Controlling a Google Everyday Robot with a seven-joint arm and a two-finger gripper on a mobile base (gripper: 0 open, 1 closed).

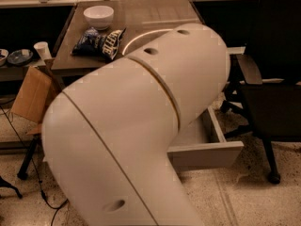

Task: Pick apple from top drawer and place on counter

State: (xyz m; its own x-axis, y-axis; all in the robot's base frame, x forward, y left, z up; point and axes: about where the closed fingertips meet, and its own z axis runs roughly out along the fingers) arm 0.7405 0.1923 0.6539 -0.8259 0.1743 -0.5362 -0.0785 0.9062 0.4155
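My large white arm fills the middle of the camera view and hides my gripper, which is out of sight. The top drawer (207,152) stands pulled open at the lower right; only its right wall, front panel and a strip of its inside show. The apple is hidden from view. The counter (155,15) lies behind the arm, grey-brown, with part of a white arc mark (141,34) showing by the arm's edge.
A white bowl (99,16) and a dark blue chip bag (101,42) sit on the counter's left part. A black office chair (275,79) stands close to the right of the drawer. A cardboard piece (30,95) leans at the left, with a white cup (42,50) behind it.
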